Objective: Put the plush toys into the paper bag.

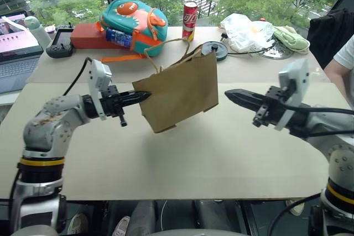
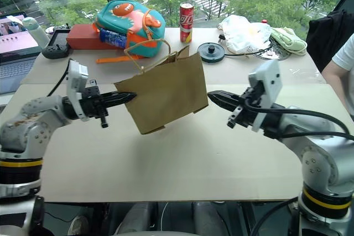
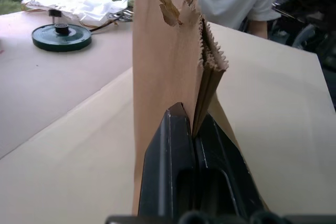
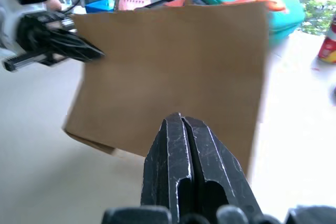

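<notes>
Holding the plain brown kraft paper bag (image 1: 180, 89) up off the pale beige desk (image 1: 182, 158) is the left gripper (image 1: 145, 96); its black fingers (image 3: 181, 166) are clamped together on the bag's side edge near the top, so the bag hangs tilted in the air with its twisted loop handles up toward the back; the bag looks flat, mouth folded shut as far as I can tell. Over on the other side, the right gripper (image 1: 229, 94) sits level, pointing at the bag but apart from it, fingers pressed together on nothing. Behind the bag along the window side there's a teal-and-orange fish-shaped backpack (image 1: 133, 23), a red drinks can (image 1: 189, 20), a round dark green disc (image 1: 214, 49), a crumpled white plastic bag (image 1: 246, 30) and a pale green cloth (image 1: 290, 38); a laptop (image 1: 16, 53) sits far left; a person's white sleeve (image 1: 345, 56) pokes in at the right edge.
</notes>
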You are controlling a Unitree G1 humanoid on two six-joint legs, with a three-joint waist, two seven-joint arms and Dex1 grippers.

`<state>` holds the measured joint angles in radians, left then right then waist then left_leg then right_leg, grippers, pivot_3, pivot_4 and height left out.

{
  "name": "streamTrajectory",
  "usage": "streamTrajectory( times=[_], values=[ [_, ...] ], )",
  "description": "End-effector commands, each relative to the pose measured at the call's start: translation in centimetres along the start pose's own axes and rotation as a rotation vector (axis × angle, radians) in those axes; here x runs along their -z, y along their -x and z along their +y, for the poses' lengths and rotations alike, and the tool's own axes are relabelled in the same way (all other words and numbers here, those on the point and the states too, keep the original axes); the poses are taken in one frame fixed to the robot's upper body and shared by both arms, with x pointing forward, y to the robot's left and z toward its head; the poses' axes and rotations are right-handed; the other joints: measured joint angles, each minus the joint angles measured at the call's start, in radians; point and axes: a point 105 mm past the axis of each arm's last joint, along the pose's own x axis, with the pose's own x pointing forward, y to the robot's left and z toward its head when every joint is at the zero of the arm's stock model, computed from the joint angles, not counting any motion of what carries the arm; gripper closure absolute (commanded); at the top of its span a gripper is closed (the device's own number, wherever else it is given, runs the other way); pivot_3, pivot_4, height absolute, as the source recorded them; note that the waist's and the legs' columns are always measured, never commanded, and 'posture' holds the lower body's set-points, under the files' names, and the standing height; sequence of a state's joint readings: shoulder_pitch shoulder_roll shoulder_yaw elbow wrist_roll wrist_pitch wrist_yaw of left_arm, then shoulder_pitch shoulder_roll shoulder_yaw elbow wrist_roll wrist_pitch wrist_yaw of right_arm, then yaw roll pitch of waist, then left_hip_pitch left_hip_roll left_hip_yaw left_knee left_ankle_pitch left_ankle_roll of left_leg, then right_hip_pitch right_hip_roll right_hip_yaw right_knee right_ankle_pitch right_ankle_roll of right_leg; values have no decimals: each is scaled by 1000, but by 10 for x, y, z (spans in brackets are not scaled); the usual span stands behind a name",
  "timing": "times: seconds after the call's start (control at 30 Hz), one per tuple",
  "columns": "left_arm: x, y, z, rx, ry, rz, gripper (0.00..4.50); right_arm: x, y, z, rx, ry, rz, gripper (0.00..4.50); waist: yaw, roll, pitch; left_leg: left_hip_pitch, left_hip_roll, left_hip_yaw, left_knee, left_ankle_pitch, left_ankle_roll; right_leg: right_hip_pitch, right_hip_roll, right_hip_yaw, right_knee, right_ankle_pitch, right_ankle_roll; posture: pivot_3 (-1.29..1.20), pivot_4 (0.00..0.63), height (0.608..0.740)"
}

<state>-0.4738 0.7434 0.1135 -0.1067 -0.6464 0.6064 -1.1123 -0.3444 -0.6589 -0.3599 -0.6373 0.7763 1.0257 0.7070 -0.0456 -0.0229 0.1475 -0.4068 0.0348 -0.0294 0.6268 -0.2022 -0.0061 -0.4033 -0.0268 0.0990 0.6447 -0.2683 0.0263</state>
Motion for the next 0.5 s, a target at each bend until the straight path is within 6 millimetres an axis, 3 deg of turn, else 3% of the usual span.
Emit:
streamTrajectory(
  times=[0.03, 0.17, 0.5],
  values=[
    [-4, 8, -5, 112, -108, 47, 4487, -10, 15, 6, -67, 42, -28, 4500, 1, 0, 0, 0, 0, 0, 0, 0, 0, 0, 0, 0, 0, -1, 2, 0, 150, 739],
    [2, 9, -9, 213, -231, 90, 4487, -12, 21, 5, -90, 13, -47, 4500, 5, 0, 0, -1, 0, 1, 0, 0, 0, 0, -1, 0, -1, -1, 2, 0, 150, 739],
    [21, 14, -14, 376, -302, 145, 4487, -12, 23, 7, -118, 3, -41, 4500, 3, 0, 0, -1, 0, 1, 0, 0, 0, 0, 0, 0, -1, -1, 1, 0, 150, 739]
  ],
)
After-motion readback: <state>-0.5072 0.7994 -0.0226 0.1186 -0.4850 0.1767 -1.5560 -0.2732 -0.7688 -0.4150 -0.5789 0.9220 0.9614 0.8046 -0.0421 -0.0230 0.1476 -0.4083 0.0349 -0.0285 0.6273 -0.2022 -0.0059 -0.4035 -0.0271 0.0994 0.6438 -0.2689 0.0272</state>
